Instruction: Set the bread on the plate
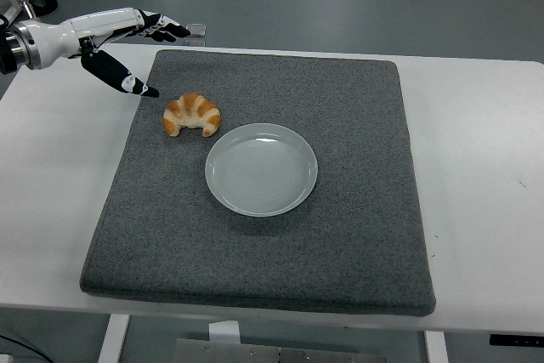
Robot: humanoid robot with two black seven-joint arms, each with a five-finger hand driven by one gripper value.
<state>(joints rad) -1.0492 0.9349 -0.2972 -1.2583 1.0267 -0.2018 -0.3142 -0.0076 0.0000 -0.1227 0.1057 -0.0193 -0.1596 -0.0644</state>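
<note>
Bread is the thing to be moved, yet the larger things set the risks. The white surface (pixel 476 167) carries a grey mat (pixel 357 235), and the bread and the plate lie on that mat. A slip could start here: the mat looks soft and rough, so fingers pushed down around the bread may drag on it and nudge the bread aside instead of closing under it.

The plate (pixel 261 169) sits near the mat's middle and is empty. Its rim is raised and its left far edge lies just beside the bread, so a low carry could catch that rim and shove the plate to the right.

The left robot hand (pixel 127 48) hangs at the mat's far left corner, fingers spread, thumb pointing down toward the bread, holding nothing. It is near the bread but apart from it.

The bread (pixel 192 115), a croissant, lies curved side far, on the mat's far left part. Its tapered tips could make a pinch roll off.
</note>
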